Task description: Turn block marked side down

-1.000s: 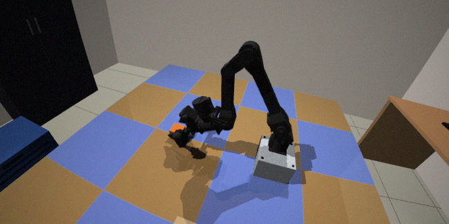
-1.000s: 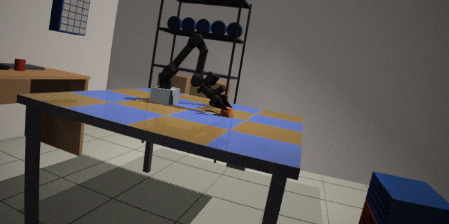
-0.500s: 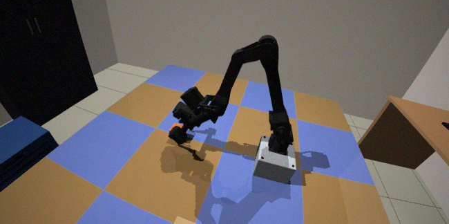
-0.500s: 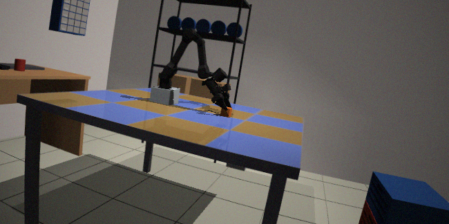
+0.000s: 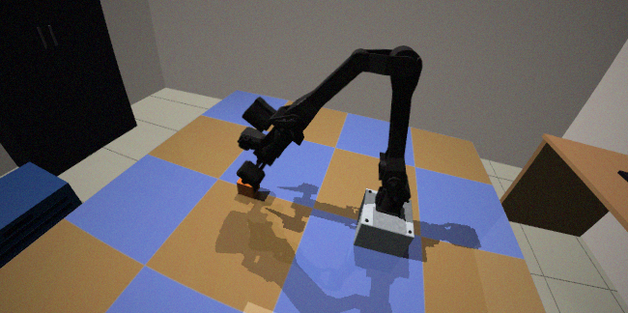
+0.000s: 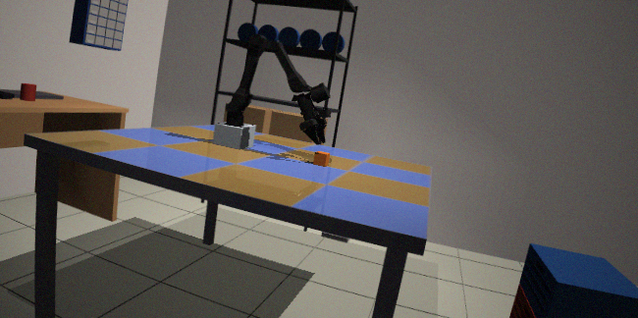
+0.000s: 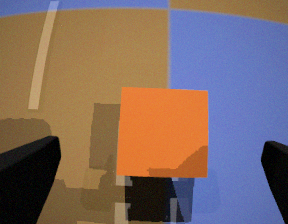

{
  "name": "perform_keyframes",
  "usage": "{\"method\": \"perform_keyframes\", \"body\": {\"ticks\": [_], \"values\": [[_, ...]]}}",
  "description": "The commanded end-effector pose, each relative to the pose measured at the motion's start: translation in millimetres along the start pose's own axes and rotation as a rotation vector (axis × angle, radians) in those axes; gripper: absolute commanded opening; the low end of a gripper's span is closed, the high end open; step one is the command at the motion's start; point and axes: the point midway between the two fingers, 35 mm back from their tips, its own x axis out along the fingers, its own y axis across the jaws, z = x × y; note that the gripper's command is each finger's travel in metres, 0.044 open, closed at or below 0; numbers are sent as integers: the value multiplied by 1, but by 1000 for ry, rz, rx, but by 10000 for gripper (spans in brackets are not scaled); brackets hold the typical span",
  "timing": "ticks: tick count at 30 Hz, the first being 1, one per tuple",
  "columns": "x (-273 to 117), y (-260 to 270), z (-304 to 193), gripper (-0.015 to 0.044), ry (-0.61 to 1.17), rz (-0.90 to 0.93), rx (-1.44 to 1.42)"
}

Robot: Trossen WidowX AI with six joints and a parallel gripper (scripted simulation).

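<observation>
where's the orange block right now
The orange block rests on the table, straddling the seam between a tan and a blue square. In the wrist view it lies below the open gripper, untouched by either finger.

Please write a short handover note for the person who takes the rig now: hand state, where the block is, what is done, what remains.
Hand: open, empty, above the block.
Block: orange, flat on the table, apart from both fingers, at a seam between an orange and a blue tile.
Done: its upward face is plain orange, no mark visible from above, but the flip is not complete yet.
Left: to grasp the block again and finish the flip; the underside is not visible.
</observation>
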Motion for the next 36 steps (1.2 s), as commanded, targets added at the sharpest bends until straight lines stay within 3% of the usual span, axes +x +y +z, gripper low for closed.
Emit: {"method": "perform_keyframes", "body": {"ticks": [1,5,22,29,36], "values": [[-16,-1,6,440,29,-9,7],[-15,-1,8,440,48,-8,7],[-17,-3,46,440,538,-6,9],[-17,-1,48,440,543,-6,9],[13,-1,30,440,543,-6,9]]}}
